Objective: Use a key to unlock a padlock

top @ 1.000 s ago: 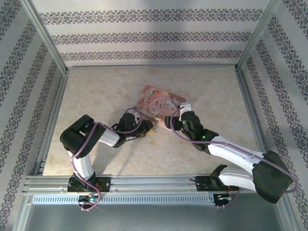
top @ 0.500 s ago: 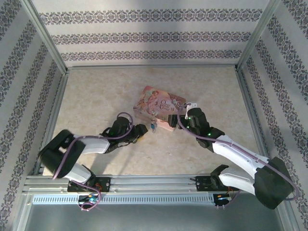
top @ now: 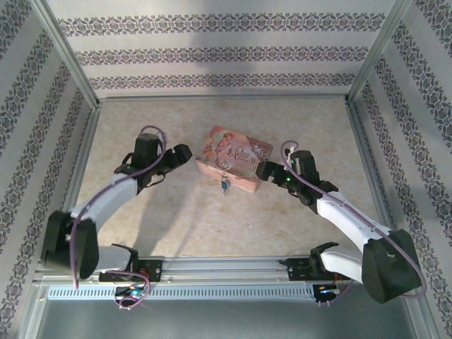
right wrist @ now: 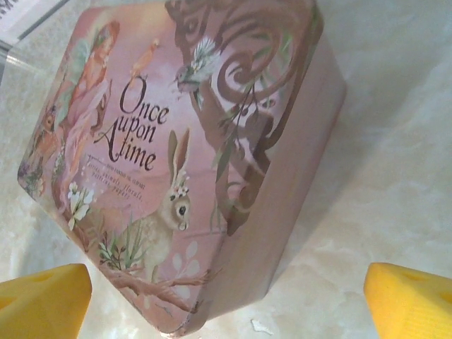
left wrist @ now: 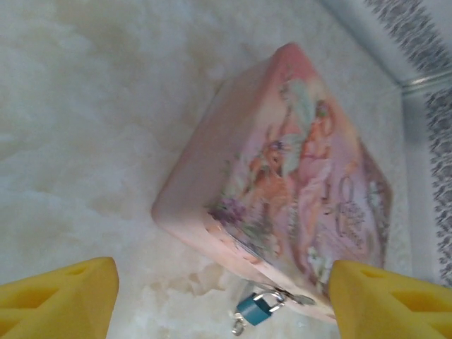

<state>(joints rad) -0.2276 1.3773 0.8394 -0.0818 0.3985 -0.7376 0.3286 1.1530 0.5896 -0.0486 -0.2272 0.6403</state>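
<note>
While the 2 claws stand with fingers wide apart, holding nothing, the left claw (top: 182, 155) sits at 9 o'clock of the pink tin (top: 233, 157) and the right claw (top: 263, 171) at 3 o'clock. The padlock (top: 225, 185) hangs from the clasp at the tin's 6 o'clock side, apart from each claw.
</note>
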